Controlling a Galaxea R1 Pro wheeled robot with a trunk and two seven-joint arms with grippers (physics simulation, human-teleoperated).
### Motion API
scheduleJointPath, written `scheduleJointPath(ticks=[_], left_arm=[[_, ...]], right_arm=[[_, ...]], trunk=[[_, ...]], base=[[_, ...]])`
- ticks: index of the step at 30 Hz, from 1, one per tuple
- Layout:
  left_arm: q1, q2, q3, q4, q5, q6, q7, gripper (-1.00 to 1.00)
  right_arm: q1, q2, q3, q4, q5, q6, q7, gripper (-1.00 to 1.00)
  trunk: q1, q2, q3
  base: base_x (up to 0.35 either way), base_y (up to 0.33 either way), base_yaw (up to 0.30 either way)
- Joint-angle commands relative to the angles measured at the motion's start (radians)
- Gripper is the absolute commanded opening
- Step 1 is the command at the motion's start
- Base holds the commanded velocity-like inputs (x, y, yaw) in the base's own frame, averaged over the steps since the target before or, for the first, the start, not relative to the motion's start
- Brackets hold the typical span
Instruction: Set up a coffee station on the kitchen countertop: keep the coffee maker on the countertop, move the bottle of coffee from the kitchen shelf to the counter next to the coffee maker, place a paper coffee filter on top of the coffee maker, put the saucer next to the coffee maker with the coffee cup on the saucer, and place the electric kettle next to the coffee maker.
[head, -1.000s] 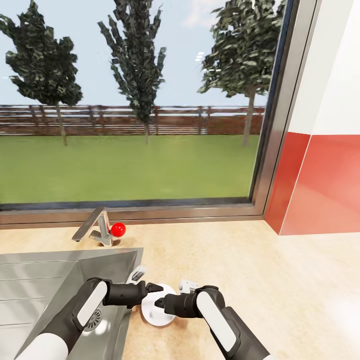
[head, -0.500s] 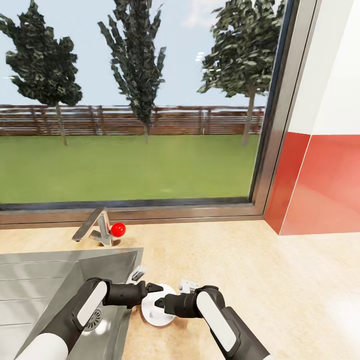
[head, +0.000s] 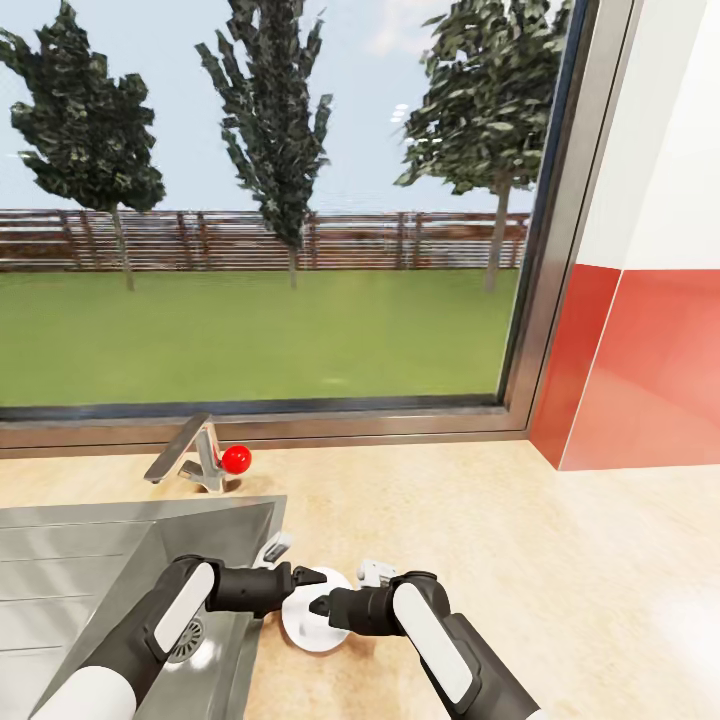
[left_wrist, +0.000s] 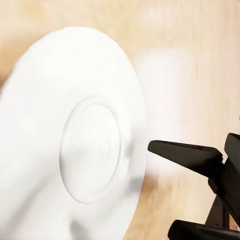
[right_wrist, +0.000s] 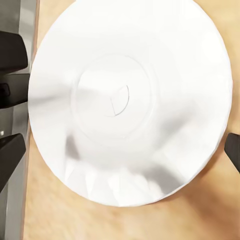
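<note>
Setting: beige speckled countertop (head: 520, 560) under a big window (head: 270, 200) onto lawn and trees, with a red-and-white wall (head: 650, 330) off to my right.

Sink: steel sink (head: 90, 560) on my left, a tap with a red knob (head: 237, 459) behind it; the basin looks dry and holds nothing I can make out beyond its drain.

Saucer: the saucer (head: 315, 622) is held up off the worktop at a tilt, just beside the sink's rim, directly under both my wrists. Nothing sits in it; no cup on its centre ring.

Left gripper: my left gripper (head: 300, 578) has the plate's sink-side edge between its fingers. My left wrist camera shows the saucer (left_wrist: 70, 145) and two dark fingers parted; I judge they are my other claw's. I cannot tell how wide my own left jaws stand.

Right gripper: my right gripper (head: 318, 606) points at the plate from the other side. In my right wrist camera the saucer (right_wrist: 130, 100) lies between dark fingertips (right_wrist: 10, 50) spread well apart, gripping nothing.

Handling: I judge it light, rigid, glazed and slippery, and breakable if dropped. Raised off the worktop, it offers a free rim to pinch.

Where to take hold: at the thin rim, one finger under and one over.

Other white bits: small pale shapes (head: 372, 570) near the plate, too small for me to name.
</note>
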Motion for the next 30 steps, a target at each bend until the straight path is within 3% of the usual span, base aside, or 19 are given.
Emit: scheduleJointPath(ticks=[1, 6, 7, 30], left_arm=[[0.0, 0.001, -0.003, 0.0, -0.013, 0.001, -0.004, 1.0], [0.0, 0.001, -0.003, -0.001, -0.013, 0.001, -0.005, 1.0], [0.0, 0.001, -0.003, -0.001, -0.013, 0.001, -0.006, -1.0], [0.0, 0.002, -0.001, -0.001, -0.009, 0.003, -0.006, -1.0]], right_arm=[[0.0, 0.0, 0.001, -0.001, -0.01, 0.001, -0.01, 1.0], [0.0, 0.0, 0.001, -0.001, -0.01, 0.001, -0.01, 1.0], [0.0, 0.0, 0.001, -0.001, -0.01, 0.001, -0.01, 1.0], [0.0, 0.0, 0.001, -0.001, -0.01, 0.001, -0.01, 1.0]], trunk=[[0.0, -0.001, -0.001], [0.0, -0.001, -0.001], [0.0, -0.001, -0.001], [0.0, -0.001, -0.001]], base=[[0.0, 0.0, 0.0], [0.0, 0.0, 0.0], [0.0, 0.0, 0.0], [0.0, 0.0, 0.0]])
